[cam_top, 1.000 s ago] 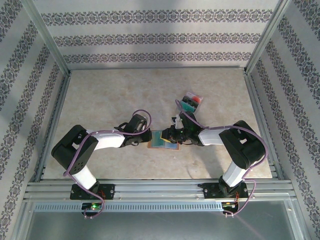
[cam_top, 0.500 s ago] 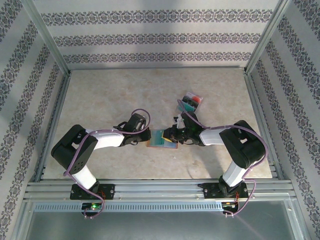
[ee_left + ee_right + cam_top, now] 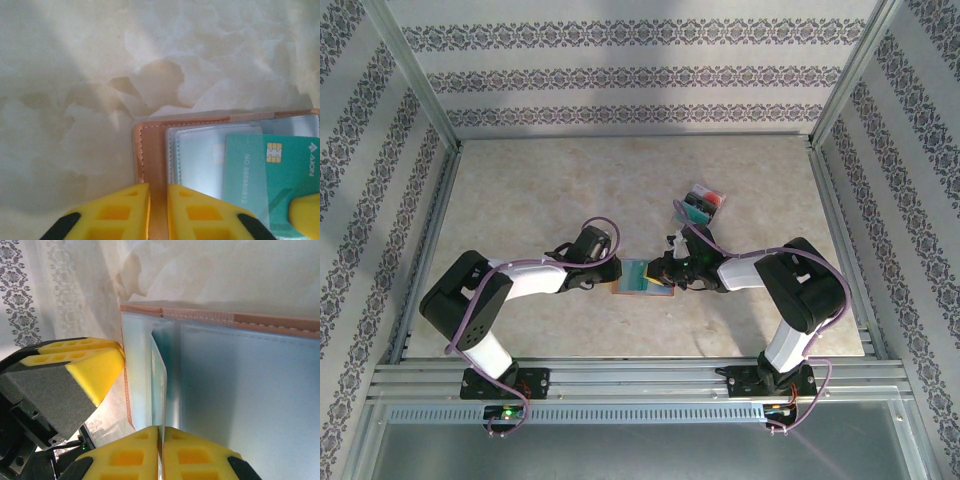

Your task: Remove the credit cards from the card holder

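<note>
Little has shifted over the last second: the card holder [image 3: 150, 150] lies open on the worktop [image 3: 75, 75] between both hands. Left hand [image 3: 158, 195] is slightly open over its pink edge; right hand [image 3: 160, 435] pinches the teal credit card [image 3: 270, 175], partly out of its clear sleeve [image 3: 195, 155]. Best to draw it straight along the sleeve.

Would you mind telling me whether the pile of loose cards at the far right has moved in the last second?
No. The loose cards lie where they were, at the same gap from the table's right rail.
</note>
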{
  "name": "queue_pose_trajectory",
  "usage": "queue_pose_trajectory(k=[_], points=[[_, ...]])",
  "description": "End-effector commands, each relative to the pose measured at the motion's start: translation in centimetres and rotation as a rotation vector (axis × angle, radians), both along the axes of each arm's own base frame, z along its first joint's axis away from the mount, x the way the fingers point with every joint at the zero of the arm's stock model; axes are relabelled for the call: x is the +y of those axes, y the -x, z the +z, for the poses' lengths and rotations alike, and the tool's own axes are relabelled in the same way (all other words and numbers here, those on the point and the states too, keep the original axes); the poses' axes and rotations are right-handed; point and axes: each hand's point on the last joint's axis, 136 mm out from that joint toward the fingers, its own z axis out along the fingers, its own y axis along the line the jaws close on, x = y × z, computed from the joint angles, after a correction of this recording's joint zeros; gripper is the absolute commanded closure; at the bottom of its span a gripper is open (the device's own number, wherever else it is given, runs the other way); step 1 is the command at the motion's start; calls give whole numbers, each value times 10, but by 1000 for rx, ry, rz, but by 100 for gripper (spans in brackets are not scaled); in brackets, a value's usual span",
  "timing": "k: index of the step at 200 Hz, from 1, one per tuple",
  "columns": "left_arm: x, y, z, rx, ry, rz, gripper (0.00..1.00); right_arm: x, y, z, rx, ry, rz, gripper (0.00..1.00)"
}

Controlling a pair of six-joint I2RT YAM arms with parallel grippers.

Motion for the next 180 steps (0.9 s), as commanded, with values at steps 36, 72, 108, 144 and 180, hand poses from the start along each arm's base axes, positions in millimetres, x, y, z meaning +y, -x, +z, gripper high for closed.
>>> queue_pose_trajectory(k=[36, 72, 108, 144, 180], points=[[-10, -9, 44, -88, 40, -39, 73, -5, 4, -10, 23, 28, -4, 90], [-26, -1, 37, -69, 36, -82, 72, -5, 6, -11, 29, 44, 2, 90], [-33, 6, 20, -22, 60, -91, 72, -4, 7, -11, 31, 54, 10, 90], [-36, 7, 14, -7, 52, -109, 73, -3, 7, -10, 34, 63, 11, 90], [-38, 7, 14, -10, 46, -124, 73, -4, 8, -11, 38, 72, 10, 90]])
